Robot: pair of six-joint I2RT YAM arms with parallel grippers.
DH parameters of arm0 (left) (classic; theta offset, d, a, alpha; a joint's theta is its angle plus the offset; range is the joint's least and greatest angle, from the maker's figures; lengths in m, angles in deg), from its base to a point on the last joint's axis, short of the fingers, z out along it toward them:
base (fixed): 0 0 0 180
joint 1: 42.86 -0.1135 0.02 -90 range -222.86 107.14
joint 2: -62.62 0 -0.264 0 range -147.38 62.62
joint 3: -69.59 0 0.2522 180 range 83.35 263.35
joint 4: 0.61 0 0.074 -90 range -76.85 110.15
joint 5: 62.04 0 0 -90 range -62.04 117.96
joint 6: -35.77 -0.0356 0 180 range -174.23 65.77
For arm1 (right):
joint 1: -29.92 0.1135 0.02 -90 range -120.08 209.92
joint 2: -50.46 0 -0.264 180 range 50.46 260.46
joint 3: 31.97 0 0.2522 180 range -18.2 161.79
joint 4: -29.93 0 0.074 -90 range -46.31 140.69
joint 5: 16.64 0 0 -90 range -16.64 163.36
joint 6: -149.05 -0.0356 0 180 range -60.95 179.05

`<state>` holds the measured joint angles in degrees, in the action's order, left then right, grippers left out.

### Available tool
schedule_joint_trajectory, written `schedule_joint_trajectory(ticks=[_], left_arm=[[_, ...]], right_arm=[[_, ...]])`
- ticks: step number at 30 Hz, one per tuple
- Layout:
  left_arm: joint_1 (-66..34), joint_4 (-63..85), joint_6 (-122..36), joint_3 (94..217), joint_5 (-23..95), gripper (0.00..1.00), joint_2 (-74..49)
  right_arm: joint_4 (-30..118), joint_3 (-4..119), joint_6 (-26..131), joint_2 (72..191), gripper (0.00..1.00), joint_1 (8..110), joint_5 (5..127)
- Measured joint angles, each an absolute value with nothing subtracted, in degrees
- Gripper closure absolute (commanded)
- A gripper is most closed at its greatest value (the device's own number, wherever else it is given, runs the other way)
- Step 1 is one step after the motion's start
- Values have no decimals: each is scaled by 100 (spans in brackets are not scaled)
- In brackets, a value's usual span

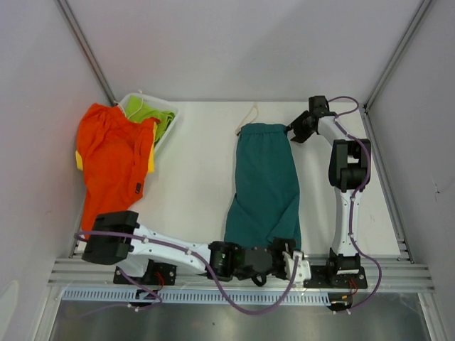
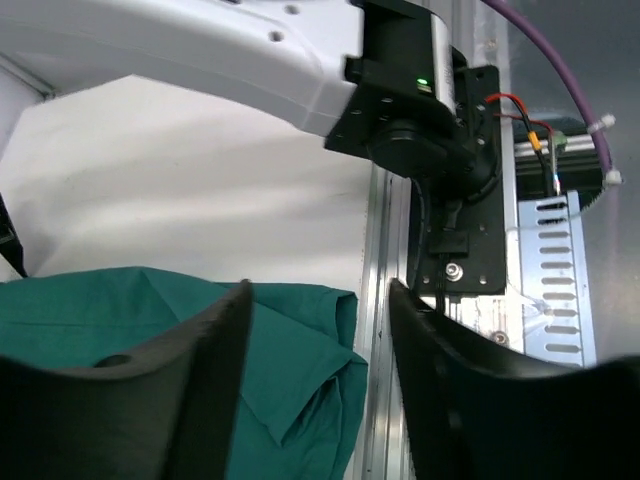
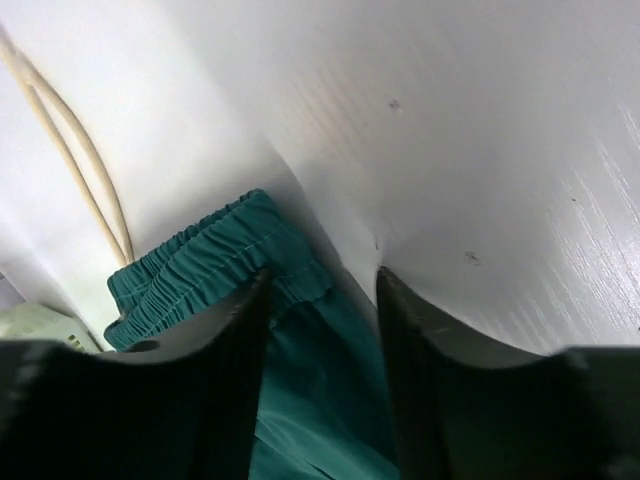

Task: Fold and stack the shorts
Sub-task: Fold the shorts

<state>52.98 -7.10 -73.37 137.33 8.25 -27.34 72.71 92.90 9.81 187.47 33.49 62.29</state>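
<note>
Top external, teal shorts (image 1: 264, 177) lying near-to-far, waistband (image 1: 263, 128) far

Both arms, left arm (image 1: 170, 249) and right arm (image 1: 346, 199), pair white link shells with black joint housings. A purple cable (image 2: 548, 52) runs along each arm, secured by white cable ties (image 2: 603, 124). The right arm's black base plate (image 2: 465, 200) carries a green indicator light (image 2: 421, 83), with red and orange wires (image 2: 520, 108) at its 3 o'clock and a silver screw (image 2: 455, 270) at its 6 o'clock. The gripper fingers (image 3: 230, 380) are matte black and tapered.
</note>
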Motion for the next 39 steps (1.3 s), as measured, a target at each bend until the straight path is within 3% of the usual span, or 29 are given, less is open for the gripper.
schedule_joint_trajectory(ticks=[1, 3, 6, 9, 14, 24, 35, 39], left_arm=[[5204, -723, -7188, 13698, 921, 33, -2679], [4891, -696, -6902, 13521, 1066, 27, -2397], [4012, -640, -6434, 13149, 1278, 7, -1645], [3053, -598, -5909, 12913, 1249, 1, -841], [1814, -386, -5096, 12952, 1184, 1, -283], [-217, 774, -4266, 14572, 2016, 1, -2369], [-724, 2143, -4218, 17564, 2746, 1, -5398], [-943, 2368, -4047, 17988, 3190, 2, -5951]], right_arm=[[7229, 9290, 1003, 18734, 40, 3351, 6202], [7203, 9282, 1086, 18681, 31, 3356, 6205], [7221, 9186, 1250, 18543, 13, 3360, 6261], [7299, 8969, 1467, 18331, 9, 3367, 6369], [7579, 8370, 1884, 17785, 7, 3384, 6596], [7850, 6611, 2618, 15348, 20, 3981, 7324], [8641, 4482, 2725, 13226, 27, 5847, 8220], [8995, 4115, 2516, 12612, 34, 6239, 8443]])
